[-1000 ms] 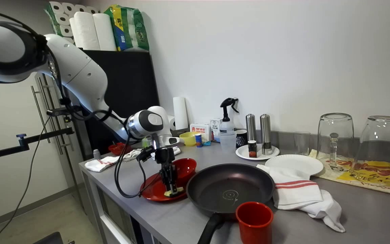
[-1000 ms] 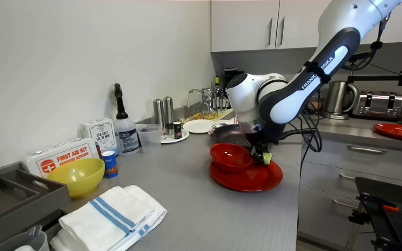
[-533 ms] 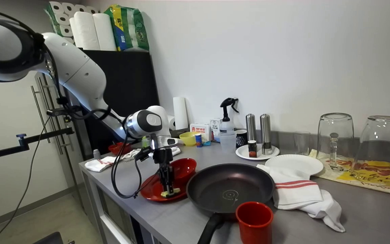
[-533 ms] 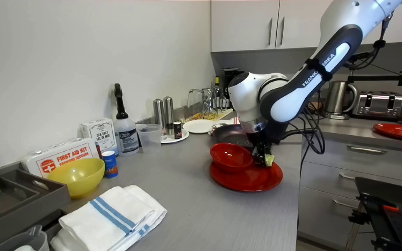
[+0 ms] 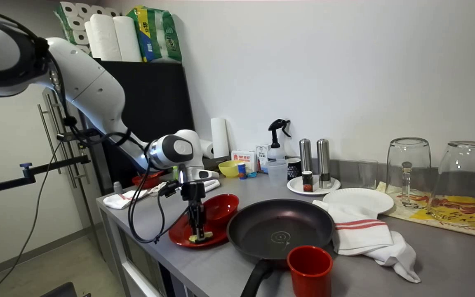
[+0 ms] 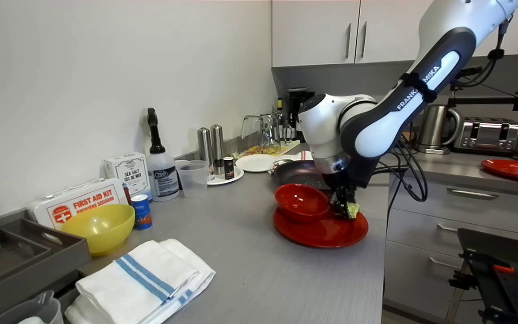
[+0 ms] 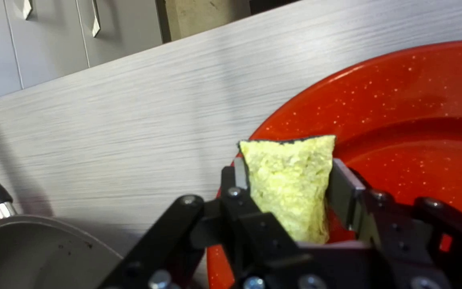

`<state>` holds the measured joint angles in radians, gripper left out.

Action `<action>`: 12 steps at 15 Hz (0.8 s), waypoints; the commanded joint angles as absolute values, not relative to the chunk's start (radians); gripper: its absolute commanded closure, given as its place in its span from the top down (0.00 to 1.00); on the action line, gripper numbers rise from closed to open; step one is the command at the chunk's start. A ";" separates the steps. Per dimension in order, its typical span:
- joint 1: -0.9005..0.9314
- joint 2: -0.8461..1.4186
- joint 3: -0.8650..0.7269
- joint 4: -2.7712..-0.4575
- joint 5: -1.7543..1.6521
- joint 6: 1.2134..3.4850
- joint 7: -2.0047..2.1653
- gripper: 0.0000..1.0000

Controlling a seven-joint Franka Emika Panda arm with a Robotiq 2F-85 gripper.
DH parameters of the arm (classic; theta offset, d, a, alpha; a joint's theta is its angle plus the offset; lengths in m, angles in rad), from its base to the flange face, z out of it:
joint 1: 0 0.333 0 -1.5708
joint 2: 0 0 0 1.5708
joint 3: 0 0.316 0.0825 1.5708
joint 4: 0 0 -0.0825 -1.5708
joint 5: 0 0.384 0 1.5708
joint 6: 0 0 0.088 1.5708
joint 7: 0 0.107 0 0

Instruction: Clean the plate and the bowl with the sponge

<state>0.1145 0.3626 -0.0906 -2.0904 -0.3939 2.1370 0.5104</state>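
Note:
My gripper (image 7: 290, 176) points down over the red plate (image 7: 415, 132), its two fingers shut on the yellow-green sponge (image 7: 289, 188). Squeezed between the pads, the sponge flares at its far end, which has a dark edge. In both exterior views the sponge (image 5: 195, 239) (image 6: 353, 210) is low at the near-edge side of the plate (image 5: 219, 236) (image 6: 322, 235), seemingly touching its surface. The red bowl (image 5: 223, 207) (image 6: 301, 202) rests on another part of the plate, beside the gripper (image 5: 200, 234) (image 6: 344, 210); it is out of the wrist view.
The black frying pan (image 5: 281, 231) stands close beside the plate, with a red cup (image 5: 309, 274) by its handle. A white cloth (image 5: 361, 235) lies past the pan. Folded towels (image 6: 142, 279) and a yellow bowl (image 6: 101, 225) are farther off. The counter edge (image 6: 384, 252) runs near the plate.
The gripper has slid across the plate toward the counter edge and away from the pan, sponge still in its grip. The plate and red bowl have shifted slightly the same way.

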 commanded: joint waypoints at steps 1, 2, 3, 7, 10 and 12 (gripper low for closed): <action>0.109 0.325 -0.077 -2.141 -0.360 2.146 0.492 0.25; 0.111 0.322 -0.074 -2.146 -0.359 2.147 0.494 0.25; 0.112 0.317 -0.071 -2.153 -0.358 2.148 0.494 0.25; 0.115 0.306 -0.059 -2.170 -0.360 2.150 0.495 0.25; 0.117 0.301 -0.052 -2.174 -0.362 2.150 0.495 0.25; 0.118 0.297 -0.048 -2.175 -0.363 2.150 0.493 0.25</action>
<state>0.1158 0.3299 -0.0546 -2.1449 -0.3834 2.1397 0.5104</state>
